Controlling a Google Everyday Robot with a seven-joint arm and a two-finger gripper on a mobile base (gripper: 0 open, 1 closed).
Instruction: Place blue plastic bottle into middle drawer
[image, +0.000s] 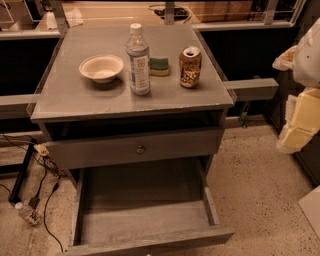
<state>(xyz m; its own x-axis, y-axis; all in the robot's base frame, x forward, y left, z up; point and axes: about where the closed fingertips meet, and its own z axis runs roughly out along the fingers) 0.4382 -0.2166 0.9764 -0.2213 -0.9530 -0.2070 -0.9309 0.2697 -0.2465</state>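
While blue plastic bottle (138, 60) stands on cabinet (75, 97), jaws at right edge, fully open

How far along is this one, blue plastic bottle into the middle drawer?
Done: the middle drawer is pulled open, its bottom bare. In hand: nothing; the hand sits at the view's right edge, beside the cabinet, apart from the blue plastic bottle. Left: that bottle stands upright on the cabinet top between bowl and soda can, so grasping, carrying and placing remain.
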